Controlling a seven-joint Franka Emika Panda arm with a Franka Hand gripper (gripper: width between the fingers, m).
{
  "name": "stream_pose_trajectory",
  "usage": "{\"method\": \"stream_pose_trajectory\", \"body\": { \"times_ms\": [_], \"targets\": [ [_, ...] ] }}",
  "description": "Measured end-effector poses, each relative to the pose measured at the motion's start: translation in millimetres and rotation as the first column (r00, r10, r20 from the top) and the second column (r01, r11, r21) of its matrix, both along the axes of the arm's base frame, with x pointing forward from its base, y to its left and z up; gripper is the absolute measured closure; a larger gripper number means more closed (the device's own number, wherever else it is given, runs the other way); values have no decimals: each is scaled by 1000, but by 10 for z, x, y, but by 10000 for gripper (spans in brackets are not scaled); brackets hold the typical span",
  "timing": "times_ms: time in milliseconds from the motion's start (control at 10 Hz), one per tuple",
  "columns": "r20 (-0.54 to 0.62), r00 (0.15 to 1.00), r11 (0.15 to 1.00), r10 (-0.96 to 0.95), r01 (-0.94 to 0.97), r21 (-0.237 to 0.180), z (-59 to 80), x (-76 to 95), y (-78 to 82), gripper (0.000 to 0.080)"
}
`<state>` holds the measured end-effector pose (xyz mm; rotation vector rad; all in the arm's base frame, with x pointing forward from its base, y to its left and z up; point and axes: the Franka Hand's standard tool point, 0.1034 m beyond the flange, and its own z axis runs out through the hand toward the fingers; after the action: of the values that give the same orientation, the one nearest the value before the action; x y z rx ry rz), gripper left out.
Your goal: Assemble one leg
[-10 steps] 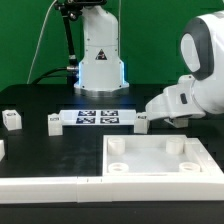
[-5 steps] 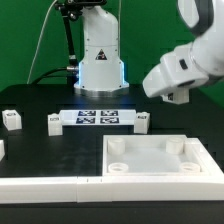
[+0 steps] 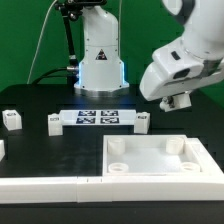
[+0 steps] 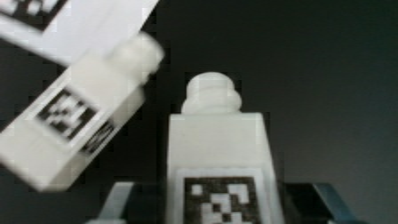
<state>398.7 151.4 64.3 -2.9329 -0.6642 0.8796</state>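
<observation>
The big white panel point(image 3: 160, 172) lies flat on the black counter point(image 3: 45, 150). It is nearer to the camera than the marker board point(image 3: 97, 117) and a bit to the exterior view's right of it. It has round bumps at its corners. A long white bar point(image 3: 40, 186) lies next to the panel, also on the near side of the marker board.

Three small white legs sit in a row with the marker board. The right leg point(image 3: 143, 122) is just beside the board's end on the exterior view's right. The mid leg point(image 3: 53, 122) is just beside the other end. The left leg point(image 3: 12, 120) is well apart from the board, out past the mid leg.

The arm point(image 3: 185, 55) hangs higher than the marker board, off its end on the exterior view's right. The jaws are partly closed and hold the leg point(image 4: 221, 140) up in the air above the counter. In the wrist view the dark fingers point(image 4: 118, 203) sit one on each side of the leg. Its black-and-white tag faces the camera. Its round tip points away from the jaws. Below it the right leg shows on the counter, with a corner of the marker board near its tip.

Behind the marker board stands the white base point(image 3: 100, 60). Behind that is a green wall point(image 3: 20, 40).
</observation>
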Motion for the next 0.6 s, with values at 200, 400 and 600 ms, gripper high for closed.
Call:
{"method": "stream_pose_trajectory", "body": {
  "times_ms": [200,400,600],
  "targets": [
    [115,993,999,-17,12,43,159,280,-153,511],
    [309,948,992,-75,39,122,307,619,-322,511],
    [479,871,986,-105,26,167,295,680,-376,511]
  ]
}}
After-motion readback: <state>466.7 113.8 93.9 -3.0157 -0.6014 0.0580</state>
